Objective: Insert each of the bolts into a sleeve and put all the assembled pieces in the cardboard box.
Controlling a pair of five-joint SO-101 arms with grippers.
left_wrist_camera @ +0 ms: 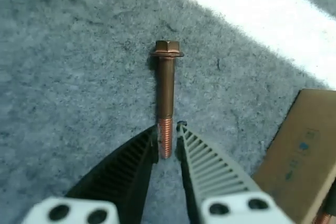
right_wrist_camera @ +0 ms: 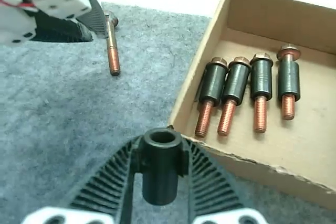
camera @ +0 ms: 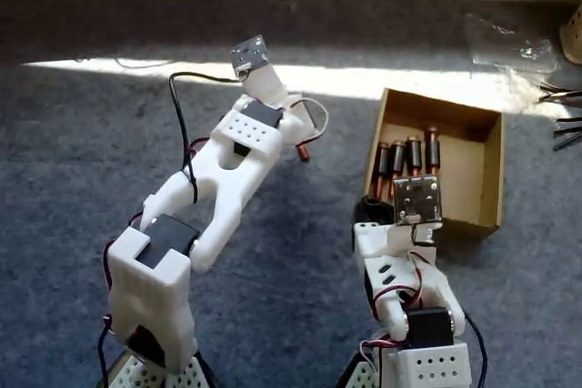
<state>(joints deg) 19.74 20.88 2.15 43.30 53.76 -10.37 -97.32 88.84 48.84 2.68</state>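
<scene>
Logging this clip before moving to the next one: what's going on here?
The right gripper holds a black sleeve near a corner of the cardboard box. The left gripper is at the threaded end of a bare bolt over the carpet beside the box. Whether it actually grips the bolt is unclear. Four assembled pieces already lie side by side in the box, so this looks like the last pair.

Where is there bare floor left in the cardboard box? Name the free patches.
In the high view, the cardboard box has bare floor between the rightmost sleeved bolt and its right wall, and between the threaded ends and its near wall. Crowded: four sleeved bolts side by side by the left wall.
</scene>
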